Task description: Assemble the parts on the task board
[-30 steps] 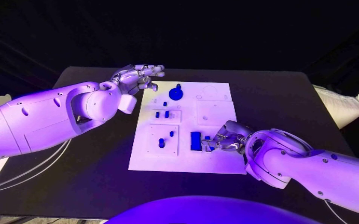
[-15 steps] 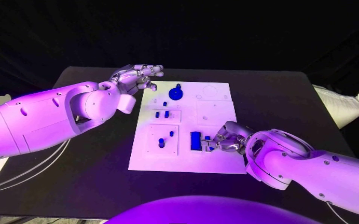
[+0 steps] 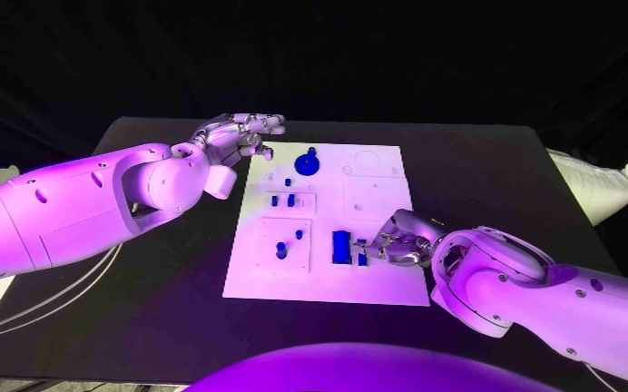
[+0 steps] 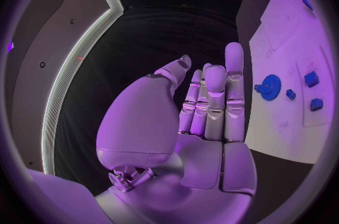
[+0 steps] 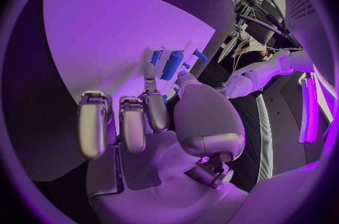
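The white task board (image 3: 328, 269) lies mid-table. A blue gear (image 3: 308, 163) sits at its far end, small blue parts (image 3: 283, 200) stand in the middle, and another part (image 3: 281, 249) lies nearer. My right hand (image 3: 397, 245) hovers over the board's near right area, and its fingertips are near a small blue part (image 3: 363, 257) beside a long blue block (image 3: 341, 245). In the right wrist view that block (image 5: 172, 64) shows between fingertip and thumb. My left hand (image 3: 242, 134) hovers at the board's far left corner, fingers straight and holding nothing. In the left wrist view the left hand (image 4: 205, 117) is beside the gear (image 4: 269, 87).
The black table (image 3: 497, 174) surrounds the board, with bare surface to the right and behind it. My bulky left arm (image 3: 105, 201) lies over the table's left side. Empty white recesses (image 3: 373, 163) mark the board's far right.
My right hand has shifted slightly to the right, and the small blue part has stayed in place. The left hand has stayed put.
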